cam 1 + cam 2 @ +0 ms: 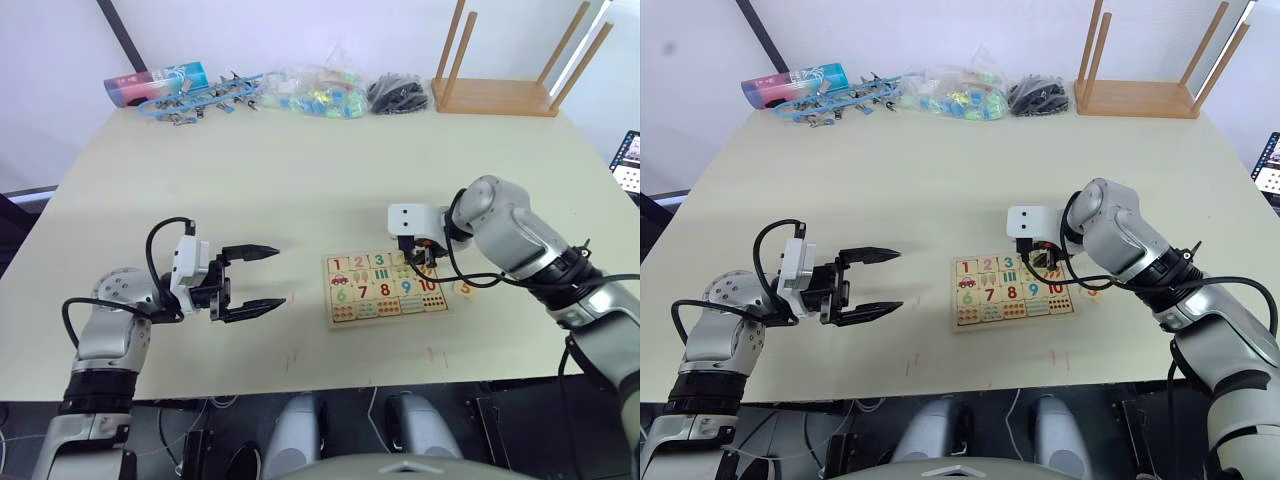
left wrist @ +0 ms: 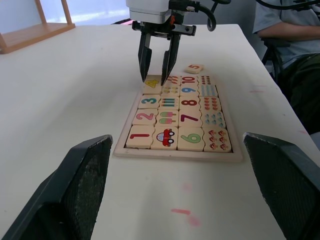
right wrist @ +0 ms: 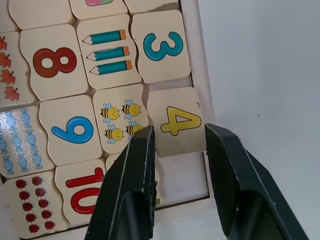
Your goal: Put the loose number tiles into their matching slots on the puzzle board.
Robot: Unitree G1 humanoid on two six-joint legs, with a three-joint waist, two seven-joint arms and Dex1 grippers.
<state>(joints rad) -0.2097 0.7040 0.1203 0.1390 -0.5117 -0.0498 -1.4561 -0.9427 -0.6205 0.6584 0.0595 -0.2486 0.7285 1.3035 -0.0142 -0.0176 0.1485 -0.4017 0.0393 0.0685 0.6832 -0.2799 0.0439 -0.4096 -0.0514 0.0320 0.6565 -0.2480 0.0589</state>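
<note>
Right gripper [image 3: 175,145] hovers over the board [image 1: 386,285], fingers closed on tile 4 [image 3: 175,122], which lies in its slot, slightly askew. Tiles 1, 2 and 3 look seated. Tile 5 [image 2: 194,68] waits on the table [image 1: 300,180] beside the board. Left gripper [image 1: 262,280] idles, spread wide.

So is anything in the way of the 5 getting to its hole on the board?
Partly. The 5 tile lies on the table beside the board, and nothing lies between them. But the right gripper stands over that corner, around the 4 tile, next to the empty slot.
</note>
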